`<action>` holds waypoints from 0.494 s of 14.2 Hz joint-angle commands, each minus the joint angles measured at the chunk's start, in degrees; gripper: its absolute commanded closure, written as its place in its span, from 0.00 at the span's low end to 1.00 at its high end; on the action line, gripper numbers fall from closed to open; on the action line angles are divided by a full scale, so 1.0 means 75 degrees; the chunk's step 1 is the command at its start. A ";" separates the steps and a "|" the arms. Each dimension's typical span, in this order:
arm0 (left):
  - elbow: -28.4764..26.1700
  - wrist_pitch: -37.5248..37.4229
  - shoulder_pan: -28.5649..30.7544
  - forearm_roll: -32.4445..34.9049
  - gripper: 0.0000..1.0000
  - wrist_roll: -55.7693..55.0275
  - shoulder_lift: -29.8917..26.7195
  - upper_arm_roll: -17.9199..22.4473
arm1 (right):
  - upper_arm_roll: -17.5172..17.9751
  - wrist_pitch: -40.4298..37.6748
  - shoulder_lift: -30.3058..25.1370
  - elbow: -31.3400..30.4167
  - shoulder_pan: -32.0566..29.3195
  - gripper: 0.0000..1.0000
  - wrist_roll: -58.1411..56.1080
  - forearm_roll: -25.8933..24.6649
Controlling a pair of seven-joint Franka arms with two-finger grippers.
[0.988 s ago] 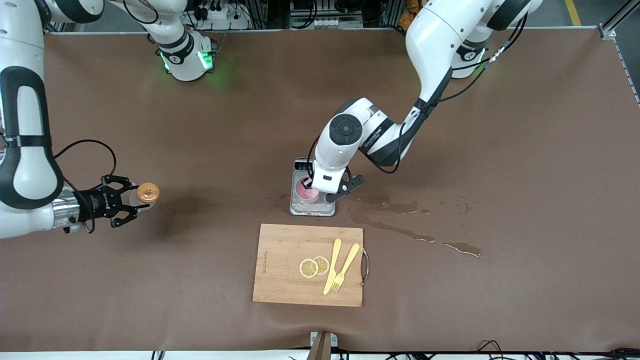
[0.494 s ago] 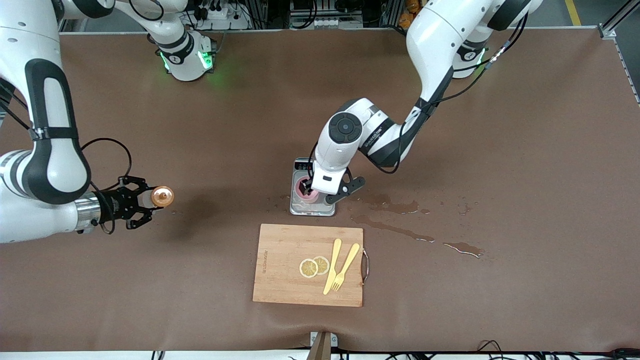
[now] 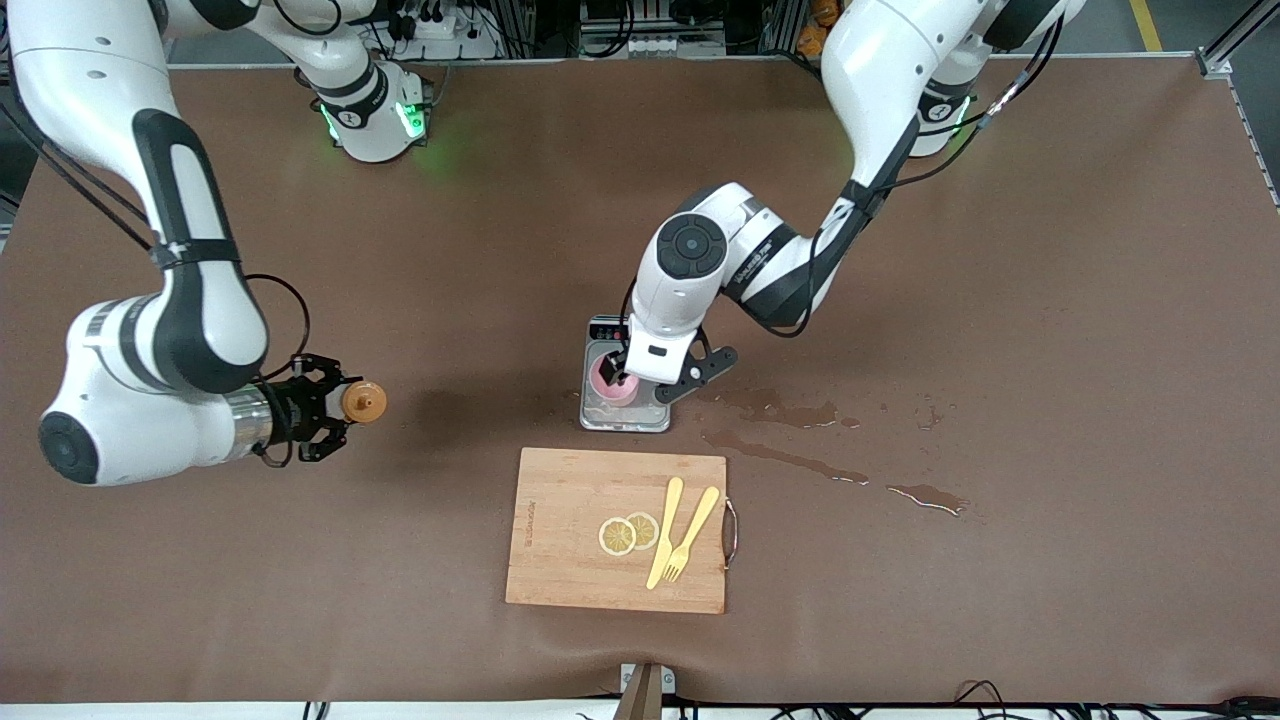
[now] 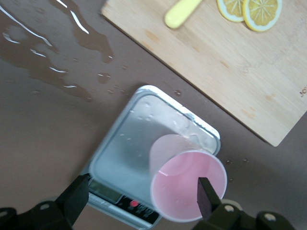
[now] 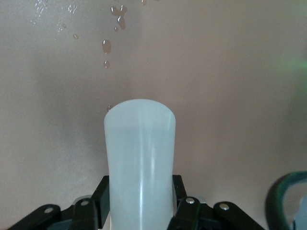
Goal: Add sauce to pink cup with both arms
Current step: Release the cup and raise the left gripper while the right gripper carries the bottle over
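Note:
The pink cup stands on a small scale in the middle of the table. My left gripper hovers over it, open. In the left wrist view, one finger is over the mouth of the cup and the other is off by the scale's display. My right gripper is shut on the sauce bottle, held level above the table toward the right arm's end, orange cap pointing toward the scale. The right wrist view shows the bottle's translucent body between the fingers.
A wooden cutting board lies nearer the front camera than the scale, with two lemon slices and a yellow fork and knife. Wet spills spread on the brown table toward the left arm's end.
My right arm has carried the sauce bottle toward the scale. My left gripper has shifted slightly over the cup.

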 commanded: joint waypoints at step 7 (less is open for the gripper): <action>-0.0172 -0.2931 0.1260 0.0056 0.00 0.2213 -0.1478 -0.0094 | -0.0043 0.0197 -0.0033 -0.0041 0.0927 0.57 0.1297 -0.0873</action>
